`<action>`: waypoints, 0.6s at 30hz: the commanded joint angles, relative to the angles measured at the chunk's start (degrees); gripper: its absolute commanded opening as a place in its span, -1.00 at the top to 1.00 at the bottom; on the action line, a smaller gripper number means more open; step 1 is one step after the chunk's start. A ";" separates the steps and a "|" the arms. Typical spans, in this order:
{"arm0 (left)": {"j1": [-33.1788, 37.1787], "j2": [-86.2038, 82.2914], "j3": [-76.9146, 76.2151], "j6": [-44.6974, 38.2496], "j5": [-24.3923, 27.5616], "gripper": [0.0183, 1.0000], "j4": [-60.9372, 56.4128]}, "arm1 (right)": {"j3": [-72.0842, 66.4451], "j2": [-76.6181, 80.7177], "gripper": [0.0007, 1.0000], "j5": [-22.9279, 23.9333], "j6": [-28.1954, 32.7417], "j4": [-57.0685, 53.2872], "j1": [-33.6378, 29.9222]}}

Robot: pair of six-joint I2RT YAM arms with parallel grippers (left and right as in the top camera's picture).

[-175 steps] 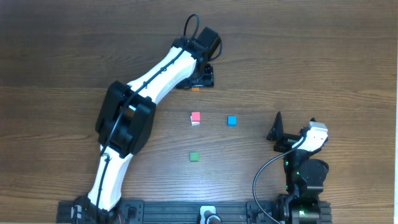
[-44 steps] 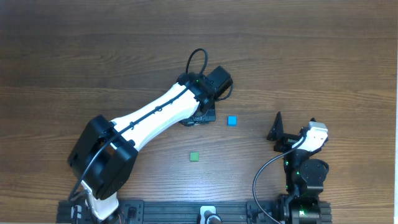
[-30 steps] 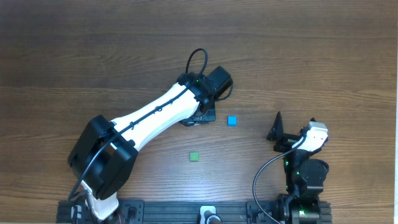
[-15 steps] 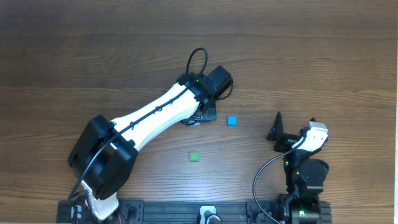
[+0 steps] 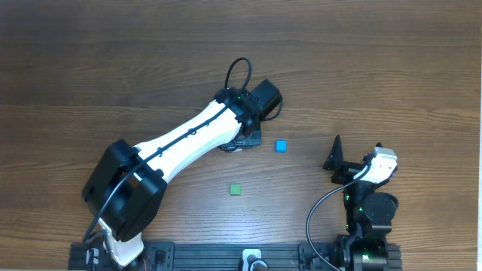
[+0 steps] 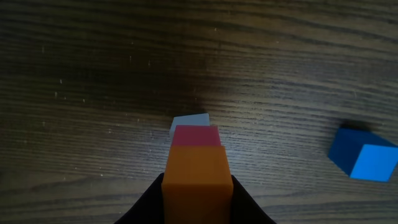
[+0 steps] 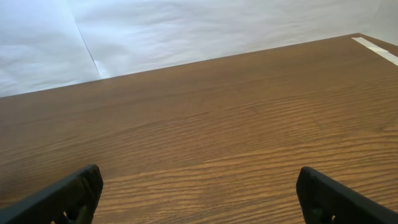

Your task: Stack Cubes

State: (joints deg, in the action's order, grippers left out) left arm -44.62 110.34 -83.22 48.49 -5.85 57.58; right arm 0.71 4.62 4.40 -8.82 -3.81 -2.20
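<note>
My left gripper (image 6: 197,208) is shut on an orange cube (image 6: 197,177), held directly over a pink cube (image 6: 195,135) that sits on a white cube (image 6: 186,121). Whether the orange cube touches the pink one cannot be told. In the top view the left gripper (image 5: 239,141) covers this stack at the table's middle. A blue cube (image 6: 362,154) lies apart to one side, also seen as the blue cube (image 5: 281,146) in the top view. A green cube (image 5: 235,190) rests nearer the arm bases. My right gripper (image 5: 337,159) stands open and empty at the right, over bare wood (image 7: 199,143).
The wooden table (image 5: 376,68) has free room along its far side and at the left. The left arm's white links (image 5: 181,143) stretch diagonally across the middle. The right arm's cable (image 5: 320,214) loops near its base.
Since the earliest frame the left arm has come back from the far side with the orange cube to above the pink cube. Over the last second and a half nothing has visibly moved.
</note>
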 commanded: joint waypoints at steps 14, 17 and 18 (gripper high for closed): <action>-0.17 -1.81 1.49 1.51 -0.83 0.77 0.02 | -0.39 -0.15 -0.98 -0.31 0.09 -0.09 0.00; -0.17 -1.81 1.49 1.51 -0.83 0.58 0.02 | -0.39 -0.17 -0.98 -0.31 0.09 -0.09 0.00; -0.17 -1.81 1.49 1.51 -0.83 0.53 0.02 | -0.39 -0.15 -0.98 -0.33 0.09 -0.09 0.00</action>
State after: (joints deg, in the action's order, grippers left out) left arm -44.62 110.24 -82.48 49.12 -6.02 57.58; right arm 0.71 4.62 4.40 -8.82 -3.81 -2.20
